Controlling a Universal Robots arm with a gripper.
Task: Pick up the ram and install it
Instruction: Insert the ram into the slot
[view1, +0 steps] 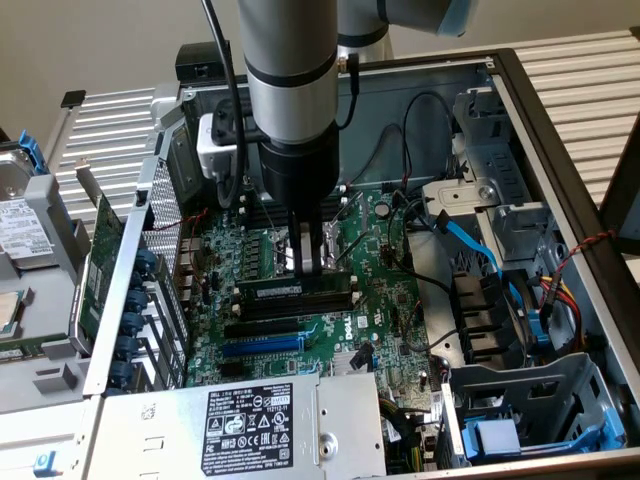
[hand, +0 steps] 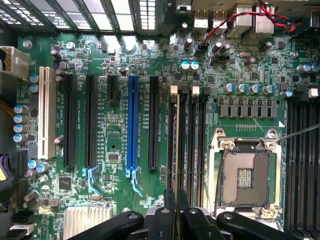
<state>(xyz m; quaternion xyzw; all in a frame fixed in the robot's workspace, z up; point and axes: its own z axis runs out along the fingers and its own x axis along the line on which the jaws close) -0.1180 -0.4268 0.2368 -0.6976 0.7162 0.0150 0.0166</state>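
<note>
The ram (view1: 296, 288), a narrow green stick with a white label, stands on its long edge along a black memory slot (view1: 300, 300) on the motherboard (view1: 395, 300). In the wrist view the ram (hand: 178, 145) shows edge-on as a thin pale strip lined up with the slot that has a white end clip (hand: 174, 89). My gripper (view1: 310, 262) comes straight down from above, and its two dark fingertips (hand: 170, 202) are shut on the stick's upper edge near its middle. I cannot tell how deep the ram sits in the slot.
An empty CPU socket (hand: 246, 176) lies beside the memory slots. Black and blue expansion slots (hand: 132, 125) run parallel on the other side. The case wall (view1: 560, 170), blue cables (view1: 480, 245), the power supply (view1: 250, 420) and a green expansion card (view1: 100, 260) surround the board.
</note>
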